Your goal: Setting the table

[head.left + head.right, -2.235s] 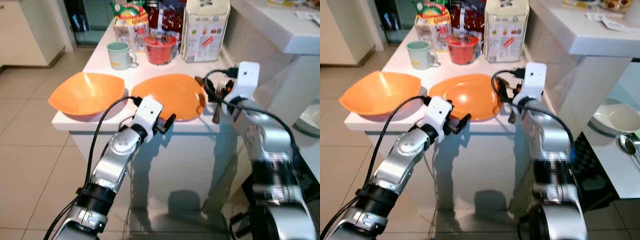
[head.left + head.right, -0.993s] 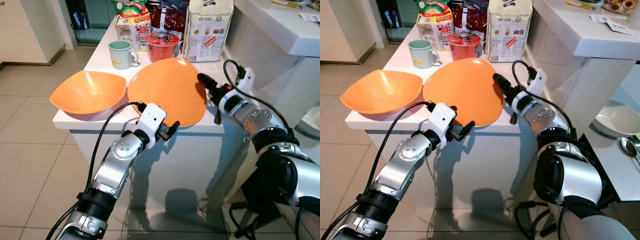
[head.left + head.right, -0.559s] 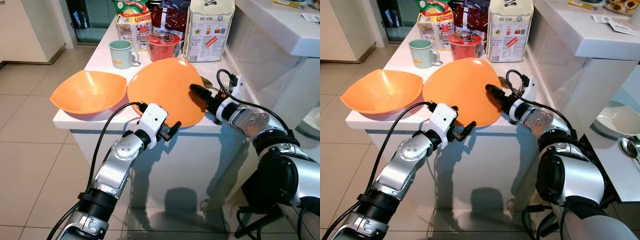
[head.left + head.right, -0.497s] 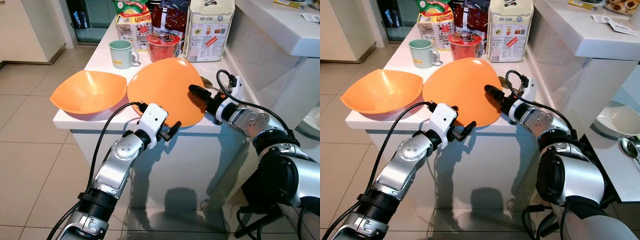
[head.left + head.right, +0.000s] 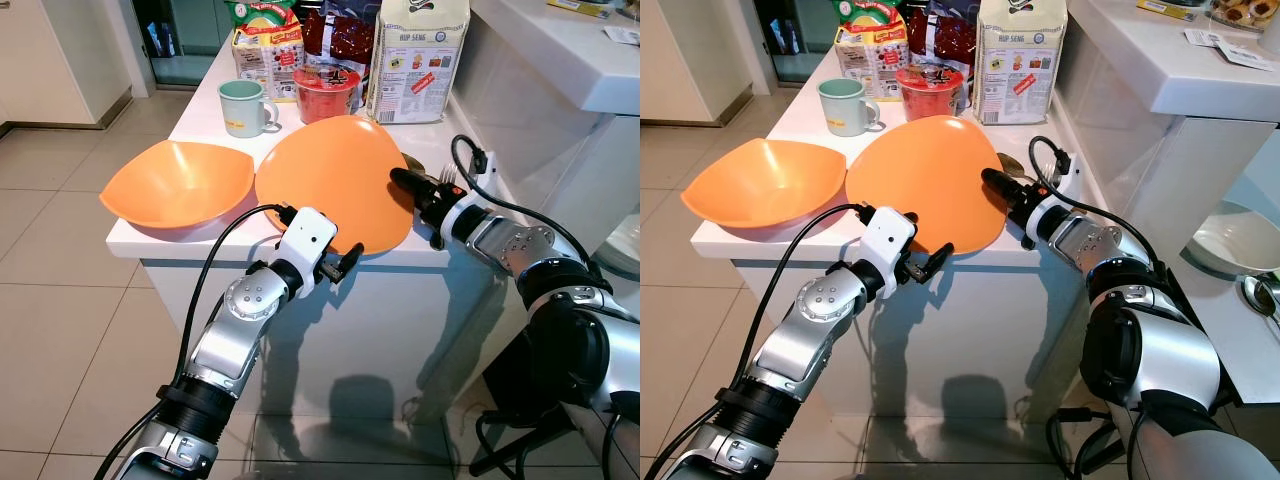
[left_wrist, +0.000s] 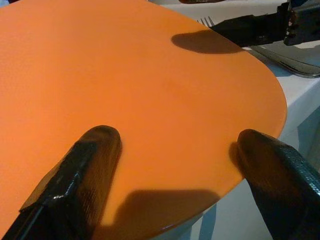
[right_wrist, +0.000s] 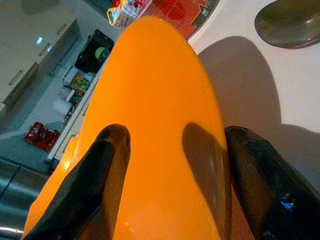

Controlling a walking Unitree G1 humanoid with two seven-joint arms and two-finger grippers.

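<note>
Two spread tools [image 5: 345, 262] [image 5: 400, 180] are shown flanking the orange plate [image 5: 330, 180], now tilted up off the worktop [image 5: 200, 110], ready for placing.

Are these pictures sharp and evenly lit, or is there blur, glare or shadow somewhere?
Left eye view: sharp and bright; the arms cast a soft shadow on the counter's white front. Left wrist view: the near fingers look blurred, and a dark shadow lies on the orange plate. Right wrist view: the plate's rim shows faint sheen, the background is soft, and the plate shades the white counter.
</note>
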